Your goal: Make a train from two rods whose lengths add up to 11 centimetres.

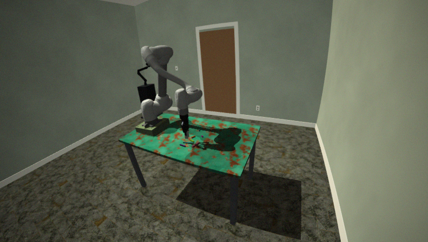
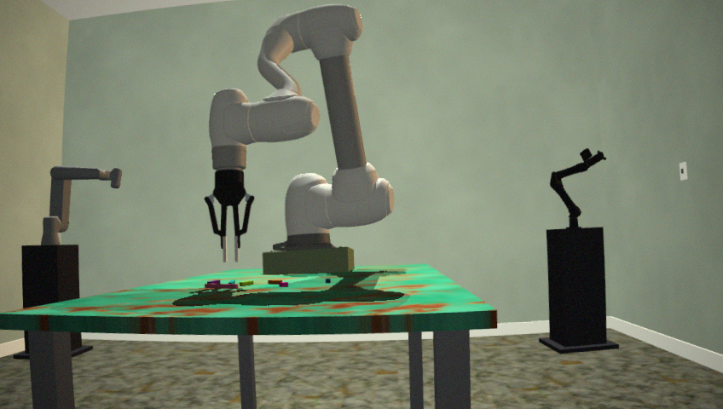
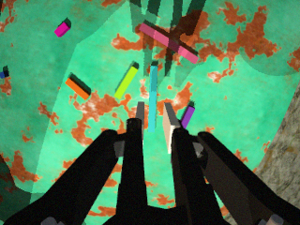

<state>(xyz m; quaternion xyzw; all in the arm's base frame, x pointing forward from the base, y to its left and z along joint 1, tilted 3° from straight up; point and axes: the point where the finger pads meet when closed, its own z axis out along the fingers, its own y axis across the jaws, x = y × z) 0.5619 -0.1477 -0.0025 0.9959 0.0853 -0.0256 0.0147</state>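
Note:
My gripper [image 3: 154,112] hangs well above the table [image 2: 243,303], its fingers drawn close together with nothing between them; it also shows in the exterior view [image 2: 230,256]. Straight below it in the wrist view lies the turquoise rod [image 3: 153,97]. The lime rod [image 3: 127,82] lies just left of it and the short purple rod [image 3: 187,114] just right. The pink rod [image 3: 168,43] lies slanted beyond the turquoise rod's far end, in the arm's shadow. The orange rod [image 3: 78,86] is further left, the magenta rod [image 3: 63,28] at the far left, and a blue rod [image 3: 4,73] at the left edge.
The robot's base block [image 2: 308,260] stands on the table behind the rods. The arm casts a dark shadow [image 2: 304,296] across the table's middle. The table's edge shows at the right of the wrist view [image 3: 281,138].

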